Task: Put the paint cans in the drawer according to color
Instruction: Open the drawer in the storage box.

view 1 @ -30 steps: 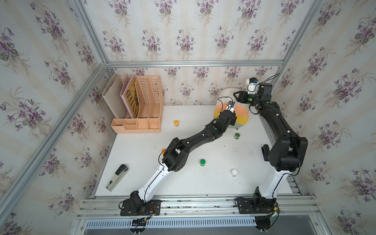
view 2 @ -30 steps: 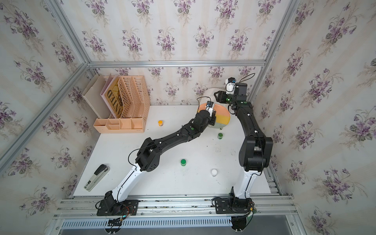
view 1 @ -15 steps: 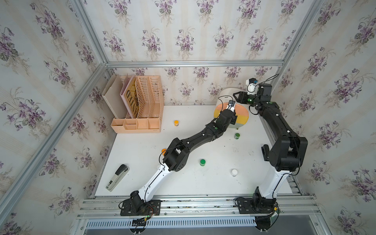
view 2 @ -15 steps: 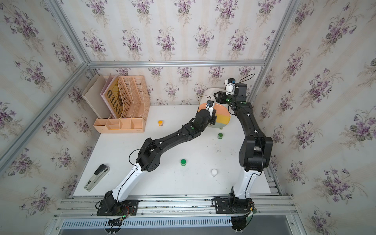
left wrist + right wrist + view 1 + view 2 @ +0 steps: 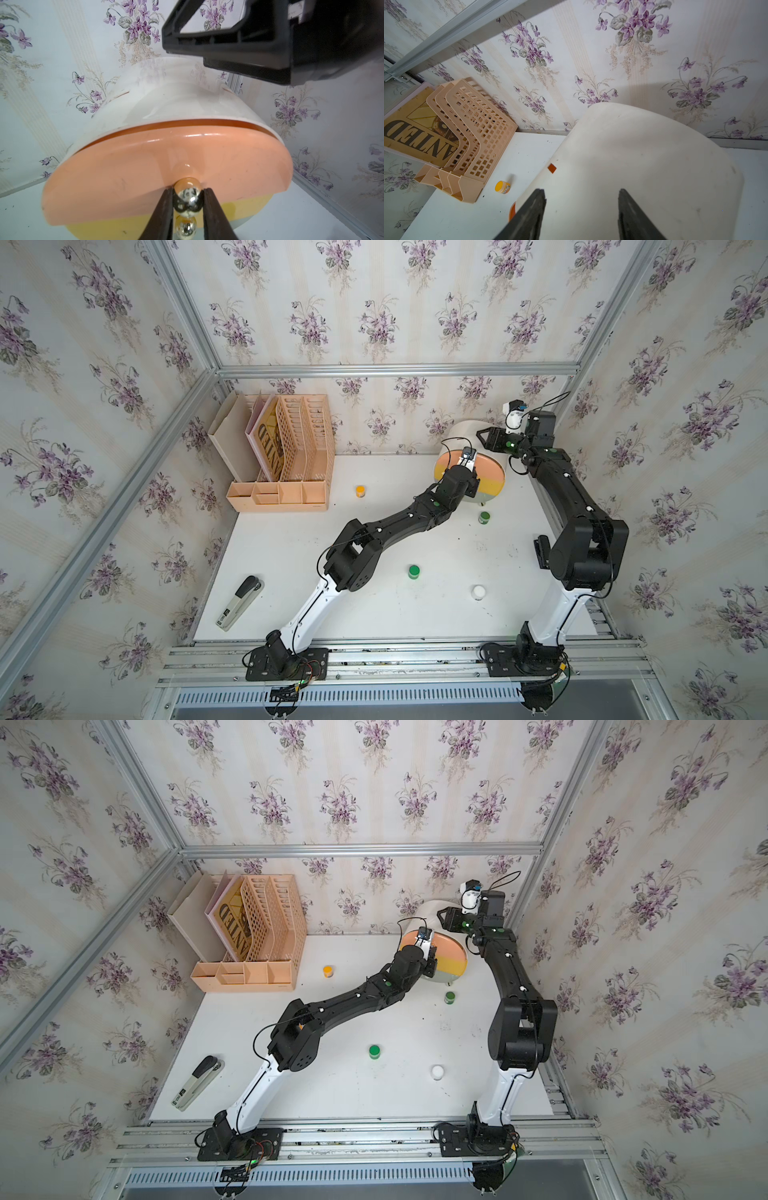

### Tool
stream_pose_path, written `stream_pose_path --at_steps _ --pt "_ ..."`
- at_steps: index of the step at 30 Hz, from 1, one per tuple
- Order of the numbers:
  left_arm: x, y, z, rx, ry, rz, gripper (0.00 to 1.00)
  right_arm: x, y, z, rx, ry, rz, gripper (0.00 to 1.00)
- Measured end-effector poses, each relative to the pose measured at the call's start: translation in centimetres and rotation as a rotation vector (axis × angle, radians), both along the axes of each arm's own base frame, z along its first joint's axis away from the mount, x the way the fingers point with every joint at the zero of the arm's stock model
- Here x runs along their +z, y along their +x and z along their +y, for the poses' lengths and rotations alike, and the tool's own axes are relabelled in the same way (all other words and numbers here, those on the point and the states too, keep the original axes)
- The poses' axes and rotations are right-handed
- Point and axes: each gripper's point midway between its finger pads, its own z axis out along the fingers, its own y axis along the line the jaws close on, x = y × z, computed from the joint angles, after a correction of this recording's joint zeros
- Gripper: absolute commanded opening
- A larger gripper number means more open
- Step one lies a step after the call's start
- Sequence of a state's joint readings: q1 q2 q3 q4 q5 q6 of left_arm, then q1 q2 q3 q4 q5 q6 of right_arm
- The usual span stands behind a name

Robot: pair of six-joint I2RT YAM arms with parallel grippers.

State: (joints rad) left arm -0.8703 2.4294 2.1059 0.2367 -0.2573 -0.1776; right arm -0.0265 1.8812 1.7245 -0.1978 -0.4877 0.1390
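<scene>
Peach drawer [image 5: 145,170], knob [image 5: 188,199] pinched in left pincer [image 5: 188,191], right pincer [image 5: 581,199] above cabinet [image 5: 643,155]

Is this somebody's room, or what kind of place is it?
Probably a robot test booth made up like a desk corner: wallpaper panels on a metal frame, two robot arms, plus a file rack and stapler.

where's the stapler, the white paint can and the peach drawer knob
stapler [image 5: 240,603]: in a top view, middle of its body
white paint can [image 5: 478,592]: in a top view, centre of its lid
peach drawer knob [image 5: 188,195]: left wrist view, front of the metal ball
</scene>
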Motion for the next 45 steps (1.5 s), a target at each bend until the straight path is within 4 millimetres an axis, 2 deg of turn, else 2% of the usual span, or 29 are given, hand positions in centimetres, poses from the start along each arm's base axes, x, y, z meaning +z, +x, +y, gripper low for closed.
stream_pose_path --at_steps 21,41,43,45 --pt "0.1 -4.1 3.7 -0.097 0.044 0.040 0.16 -0.5 0.1 0.1 0.002 0.011 0.003 0.59" --pt "-0.2 -6.6 5.6 -0.140 0.052 0.061 0.15 -0.8 0.1 0.1 0.003 0.008 0.008 0.58" --pt "-0.3 -6.6 5.6 -0.140 0.053 0.062 0.18 -0.8 0.1 0.1 0.003 0.008 0.008 0.58" --pt "-0.3 -6.6 5.6 -0.141 0.053 0.064 0.36 -0.8 0.1 0.1 0.003 0.008 0.008 0.58"
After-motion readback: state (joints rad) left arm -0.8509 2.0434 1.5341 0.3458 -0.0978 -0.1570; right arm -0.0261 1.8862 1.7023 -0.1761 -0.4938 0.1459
